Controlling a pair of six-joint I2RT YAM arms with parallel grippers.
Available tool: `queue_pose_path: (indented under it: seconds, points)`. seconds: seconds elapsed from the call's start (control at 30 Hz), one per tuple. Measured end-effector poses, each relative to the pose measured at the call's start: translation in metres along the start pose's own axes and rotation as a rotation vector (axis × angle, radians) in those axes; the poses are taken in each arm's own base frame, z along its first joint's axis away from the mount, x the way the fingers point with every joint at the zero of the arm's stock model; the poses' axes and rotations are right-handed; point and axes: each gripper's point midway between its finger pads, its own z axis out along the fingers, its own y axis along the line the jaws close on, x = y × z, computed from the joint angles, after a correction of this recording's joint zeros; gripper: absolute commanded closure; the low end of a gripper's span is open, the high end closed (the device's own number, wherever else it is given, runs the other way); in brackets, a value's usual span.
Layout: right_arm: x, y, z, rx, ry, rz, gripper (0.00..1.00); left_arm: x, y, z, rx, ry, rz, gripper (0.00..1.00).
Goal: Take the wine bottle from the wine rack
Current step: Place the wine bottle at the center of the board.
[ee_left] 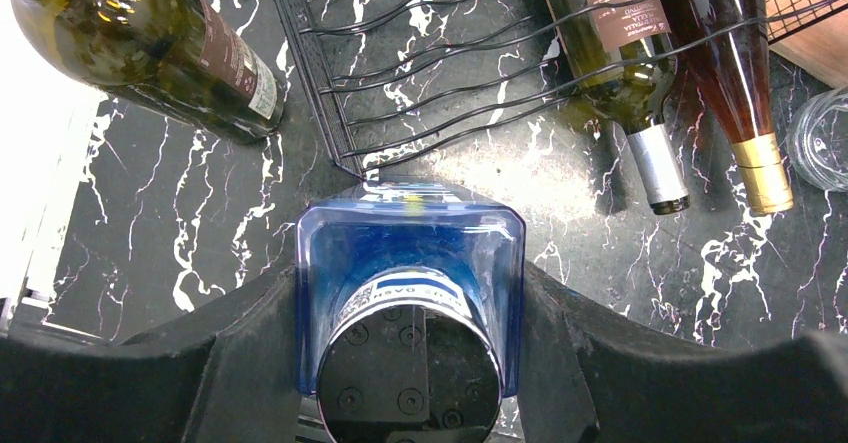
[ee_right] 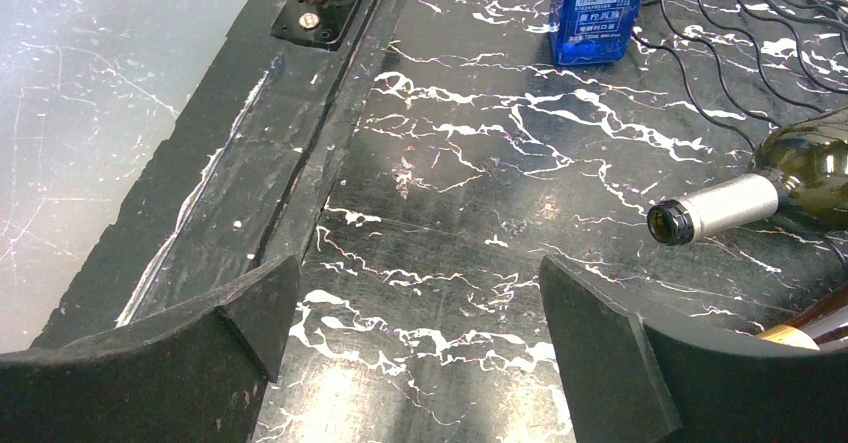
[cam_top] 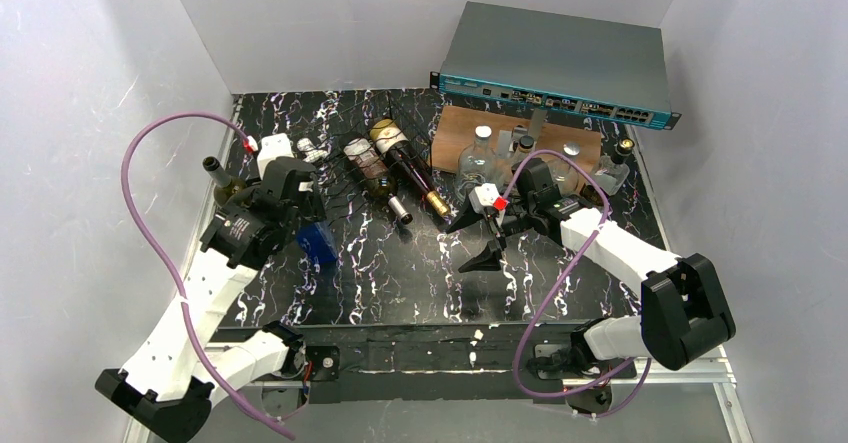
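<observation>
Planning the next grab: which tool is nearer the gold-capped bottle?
Right. The right tool hangs open just beside the cap of the gold-capped bottle; the left tool sits across the rack, gripping the blue bottle.

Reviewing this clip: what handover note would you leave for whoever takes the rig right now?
Left gripper: jaws shut on the blue bottle, standing on the table beside the corner of the wine rack.
Right gripper: open, empty, over bare table.
Done: blue bottle is off the rack.
A green bottle and an amber bottle lie on the rack.
To do, likely: let go, back away.
</observation>
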Motion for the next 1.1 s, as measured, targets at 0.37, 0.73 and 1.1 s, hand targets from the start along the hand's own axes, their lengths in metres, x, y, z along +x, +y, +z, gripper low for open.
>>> queue_pose_path:
  seconds: [0.37,0.73,1.1]
  points:
    - [0.0,0.0,0.0,0.0,0.0,-0.004,0.02,-0.005,-0.001,-0.002,0.018,-0.027,-0.024,0.09]
    - [0.001,-0.001,-0.001,0.004,0.001,-0.006,0.02,-0.017,-0.001,-0.013,0.047,-0.075,-0.062,0.02]
    - [0.001,-0.001,-0.001,0.004,0.001,-0.007,0.02,-0.026,0.002,-0.024,0.065,-0.106,-0.083,0.02]
